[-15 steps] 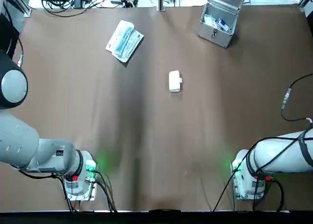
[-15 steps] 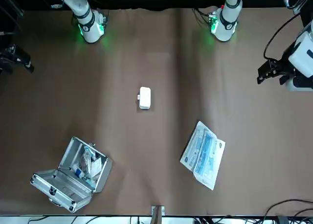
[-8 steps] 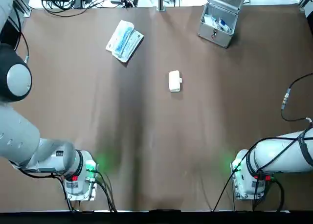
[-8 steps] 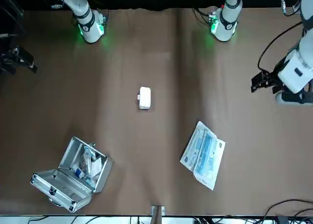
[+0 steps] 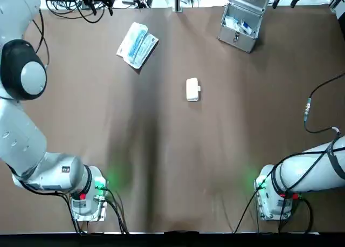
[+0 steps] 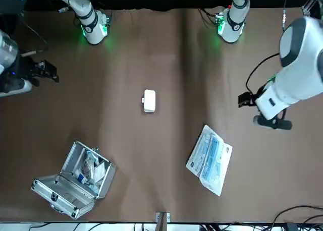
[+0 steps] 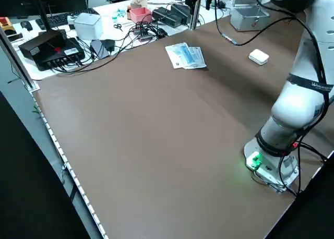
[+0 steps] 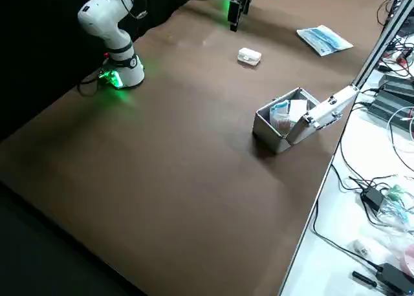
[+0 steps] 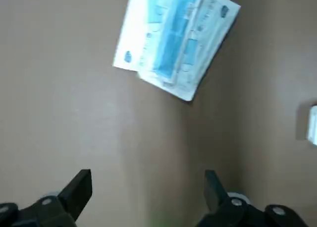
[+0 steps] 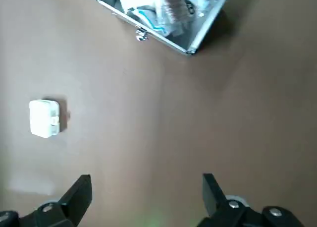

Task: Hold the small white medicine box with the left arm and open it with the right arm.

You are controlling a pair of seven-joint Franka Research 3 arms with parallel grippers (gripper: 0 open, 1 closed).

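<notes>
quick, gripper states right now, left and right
Left gripper: open, empty, over the table near the blue packet.
Right gripper: open, empty, over the table, clear of the white box.

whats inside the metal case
The open case holds a jumble of white and blue packets, some in clear wrapping. Whatever lies beneath that top layer is covered, so the full contents cannot be told.

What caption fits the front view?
Left gripper and right gripper, both open, flank the untouched small white medicine box; metal case and blue packet sit nearer the camera.
</notes>
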